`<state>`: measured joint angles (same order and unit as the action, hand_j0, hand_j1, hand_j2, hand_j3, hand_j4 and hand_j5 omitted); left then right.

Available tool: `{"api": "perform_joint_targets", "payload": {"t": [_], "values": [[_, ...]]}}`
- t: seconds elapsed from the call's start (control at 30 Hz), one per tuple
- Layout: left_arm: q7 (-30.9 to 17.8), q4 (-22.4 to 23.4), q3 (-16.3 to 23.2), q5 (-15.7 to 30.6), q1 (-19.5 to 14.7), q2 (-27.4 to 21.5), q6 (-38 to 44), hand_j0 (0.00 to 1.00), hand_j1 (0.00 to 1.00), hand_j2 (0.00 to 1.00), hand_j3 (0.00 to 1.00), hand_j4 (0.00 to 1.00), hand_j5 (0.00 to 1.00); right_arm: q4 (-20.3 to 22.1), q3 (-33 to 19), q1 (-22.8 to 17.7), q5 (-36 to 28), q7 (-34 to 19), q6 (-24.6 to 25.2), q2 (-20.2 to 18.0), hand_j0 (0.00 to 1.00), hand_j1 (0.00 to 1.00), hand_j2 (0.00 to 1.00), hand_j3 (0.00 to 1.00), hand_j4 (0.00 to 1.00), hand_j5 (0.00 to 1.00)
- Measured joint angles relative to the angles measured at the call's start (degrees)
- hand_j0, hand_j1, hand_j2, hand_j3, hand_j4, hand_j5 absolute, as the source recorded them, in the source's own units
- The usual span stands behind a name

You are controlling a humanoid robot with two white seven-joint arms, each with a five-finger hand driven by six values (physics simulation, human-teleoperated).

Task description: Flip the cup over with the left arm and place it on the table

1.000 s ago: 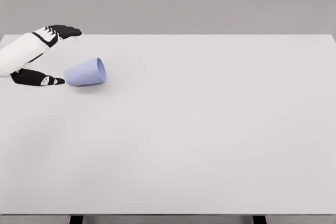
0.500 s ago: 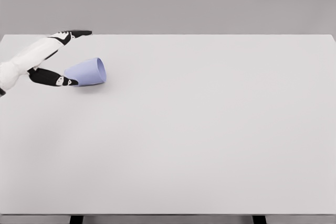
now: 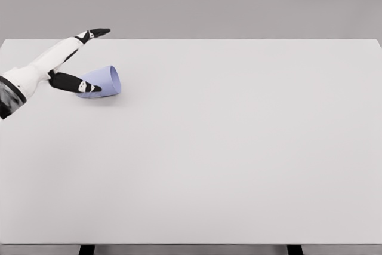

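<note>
A pale lilac cup [image 3: 104,81] lies on its side at the far left of the white table [image 3: 227,147], its mouth facing right. My left hand [image 3: 89,61] comes in from the left edge and straddles the cup's base end. Its fingers [image 3: 95,32] stretch out above and behind the cup, and the black thumb [image 3: 77,83] lies across the cup's near side. The hand is spread and not closed around the cup. I cannot tell whether the thumb touches it. The right arm does not show.
The table's far edge runs just behind the hand, against a plain grey wall. Two dark table legs [image 3: 87,249] show at the bottom edge.
The left hand has slid right and turned, so its fingers now reach over the cup and the thumb overlaps the cup's near side. The cup has stayed in place.
</note>
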<state>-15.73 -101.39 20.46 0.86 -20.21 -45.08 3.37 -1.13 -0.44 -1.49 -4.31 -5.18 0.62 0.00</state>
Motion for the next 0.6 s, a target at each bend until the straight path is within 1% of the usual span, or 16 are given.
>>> {"api": "perform_joint_targets", "payload": {"t": [0.07, 0.17, 0.4, 0.6], "values": [[0.2, 0.0, 2.1, 0.0, -1.5, 0.0, 2.2, 1.00, 1.00, 1.00, 1.00, 1.00, 1.00, 0.0, 0.0, 0.0, 0.0, 0.0, 0.0, 0.0, 1.00, 1.00, 1.00, 1.00, 1.00, 1.00], [0.4, 0.1, 4.3, 0.0, -1.5, 0.0, 4.8, 1.00, 1.00, 1.00, 1.00, 1.00, 1.00, 0.0, 0.0, 0.0, 0.0, 0.0, 0.0, 0.0, 1.00, 1.00, 1.00, 1.00, 1.00, 1.00], [0.5, 0.2, 6.0, -0.1, -2.0, 0.0, 9.7, 1.00, 1.00, 1.00, 1.00, 1.00, 1.00, 0.0, 0.0, 0.0, 0.0, 0.0, 0.0, 0.0, 1.00, 1.00, 1.00, 1.00, 1.00, 1.00], [3.5, 0.5, 8.3, -1.3, -4.0, 0.2, 14.3, 1.00, 1.00, 1.00, 1.00, 1.00, 1.00, 0.0, 0.0, 0.0, 0.0, 0.0, 0.0, 0.0, 1.00, 1.00, 1.00, 1.00, 1.00, 1.00]]}}
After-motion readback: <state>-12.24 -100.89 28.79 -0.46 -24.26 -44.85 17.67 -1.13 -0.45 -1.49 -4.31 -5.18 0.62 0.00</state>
